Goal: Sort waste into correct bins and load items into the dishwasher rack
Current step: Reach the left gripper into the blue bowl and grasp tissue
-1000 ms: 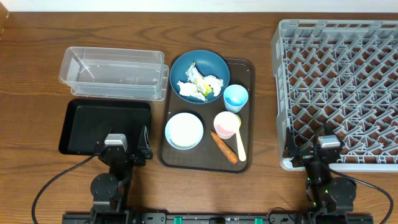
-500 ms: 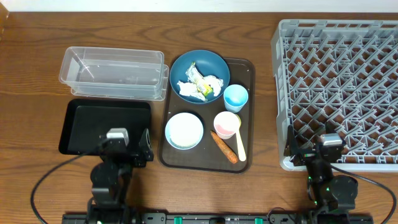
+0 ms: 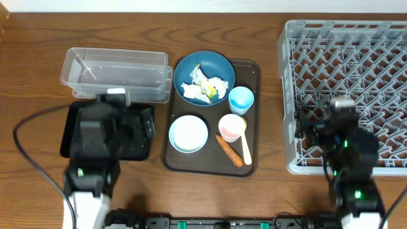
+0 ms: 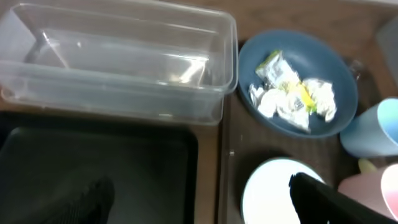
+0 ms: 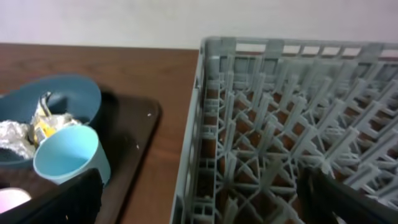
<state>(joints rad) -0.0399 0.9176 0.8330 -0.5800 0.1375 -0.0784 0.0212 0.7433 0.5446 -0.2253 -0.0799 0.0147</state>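
Observation:
Crumpled white and yellow-green wrappers [image 3: 203, 88] lie in the dark blue bowl [image 3: 219, 67] on the brown tray. On the same tray are the light blue cup [image 3: 241, 99], pink cup [image 3: 232, 127], white bowl [image 3: 188, 133], orange carrot piece [image 3: 228, 150] and pale yellow spoon [image 3: 246, 151]. My left gripper [image 3: 124, 125] hangs open over the black tray [image 3: 68, 130], behind which stands the clear tub [image 3: 116, 75]. In the left wrist view one finger is above the black tray [image 4: 99, 168] and the other above the white bowl [image 4: 267, 196]. My right gripper [image 3: 324, 130] is open and empty above the grey rack [image 3: 346, 57] at its front left corner.
The brown serving tray [image 3: 255, 70] lies between the bins and the rack. Bare wooden table [image 3: 32, 76] shows to the left and along the front. In the right wrist view a strip of wood separates the rack's wall [image 5: 193, 124] from the tray's edge [image 5: 146, 124].
Both arms have lifted and swung away from the front edge. The left one now hangs over the black tray, the right one over the rack's front left corner. Both stayed open.

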